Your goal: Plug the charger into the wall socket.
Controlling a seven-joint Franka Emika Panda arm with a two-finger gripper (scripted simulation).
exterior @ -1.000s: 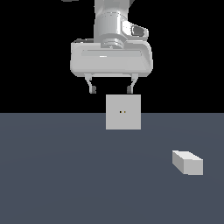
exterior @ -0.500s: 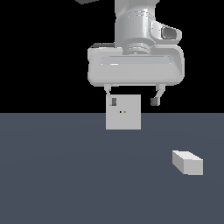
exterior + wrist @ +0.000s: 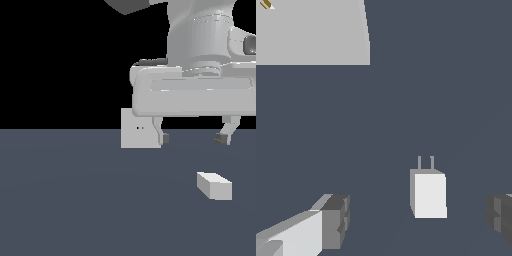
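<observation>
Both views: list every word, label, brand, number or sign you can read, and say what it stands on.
None: no readable text in either view.
Charger: plain, unmarked faces; two prongs show in the wrist view.
Wall socket: only two tiny holes, no lettering.
Gripper: plain grey body and dark pads, no brand or number visible.
Table: bare dark surface.

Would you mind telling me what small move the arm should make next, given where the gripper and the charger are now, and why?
Probably lower straight down toward the charger. The gripper is open and empty above the floor, and in the wrist view the charger lies between its fingers, with its two prongs showing. It lies apart from the wall socket, so it must be grasped first.
</observation>
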